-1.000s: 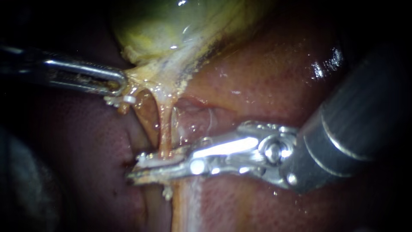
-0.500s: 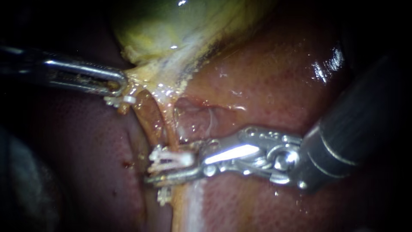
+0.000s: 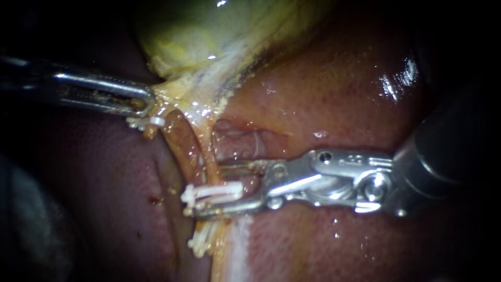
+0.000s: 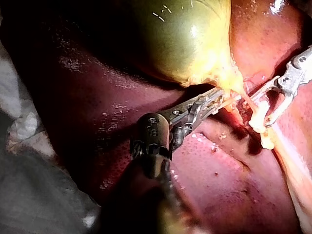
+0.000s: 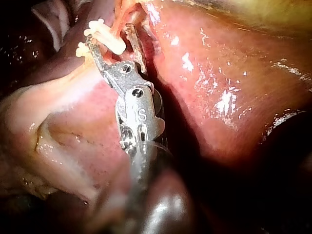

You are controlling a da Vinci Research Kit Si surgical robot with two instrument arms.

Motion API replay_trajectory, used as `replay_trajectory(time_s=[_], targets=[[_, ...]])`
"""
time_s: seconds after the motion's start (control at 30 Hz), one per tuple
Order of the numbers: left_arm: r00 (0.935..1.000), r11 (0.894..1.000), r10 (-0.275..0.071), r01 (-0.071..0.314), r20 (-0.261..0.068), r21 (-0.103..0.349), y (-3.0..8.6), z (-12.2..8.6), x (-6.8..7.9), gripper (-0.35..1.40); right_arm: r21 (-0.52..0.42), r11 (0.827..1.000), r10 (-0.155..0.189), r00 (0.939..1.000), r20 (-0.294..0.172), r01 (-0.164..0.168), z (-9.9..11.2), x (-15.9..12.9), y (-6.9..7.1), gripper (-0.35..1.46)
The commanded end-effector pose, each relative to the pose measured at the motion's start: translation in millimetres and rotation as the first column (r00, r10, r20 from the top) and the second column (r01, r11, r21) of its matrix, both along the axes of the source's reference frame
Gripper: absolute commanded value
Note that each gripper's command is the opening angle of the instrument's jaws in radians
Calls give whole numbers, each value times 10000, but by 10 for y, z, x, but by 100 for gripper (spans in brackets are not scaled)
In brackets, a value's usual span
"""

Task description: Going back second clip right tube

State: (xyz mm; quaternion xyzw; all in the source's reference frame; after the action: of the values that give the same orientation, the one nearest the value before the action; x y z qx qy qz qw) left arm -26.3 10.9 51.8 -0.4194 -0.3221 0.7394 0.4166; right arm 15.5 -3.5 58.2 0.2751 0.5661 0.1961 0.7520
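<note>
The yellow-green gallbladder (image 3: 209, 31) narrows into two pale tubes running down over the liver (image 3: 334, 94). My left instrument (image 3: 143, 102) has its jaws shut on the tissue at the gallbladder's neck and holds it taut, as the left wrist view also shows (image 4: 214, 100). A white clip (image 3: 211, 193) sits across the right tube (image 3: 207, 156). My right instrument (image 3: 207, 189) has its jaws open, one above and one below that clip. Another white clip (image 3: 201, 243) sits lower on the same tube. In the right wrist view the clip (image 5: 113, 44) lies between the open jaws (image 5: 109, 36).
A small white clip (image 3: 148, 121) hangs just under the left instrument's jaws. Wet red liver surrounds the tubes on all sides. Grey cloth (image 4: 29, 185) lies beside the liver behind the left instrument's shaft. The right instrument's dark shaft (image 3: 454, 141) fills the right side.
The right instrument's jaws, shut across the right tube a second ago, have opened and slid back to the right. The white clip stays on the tube. The left instrument has not moved.
</note>
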Motion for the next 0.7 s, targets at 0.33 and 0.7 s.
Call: replay_trajectory(time_s=[0.33, 0.7], targets=[[10000, 10000, 4, -4, 8, 2, 0, 0, 1, -35, -1075, 9939, -257, 9995, -165, 238, -15, -61, 13, 50], [10000, 10000, 21, -21, -16, 6, 0, -1, 1, -35, -1735, 9811, -793, 9959, 442, 858, -17, -96, 19, 50]])
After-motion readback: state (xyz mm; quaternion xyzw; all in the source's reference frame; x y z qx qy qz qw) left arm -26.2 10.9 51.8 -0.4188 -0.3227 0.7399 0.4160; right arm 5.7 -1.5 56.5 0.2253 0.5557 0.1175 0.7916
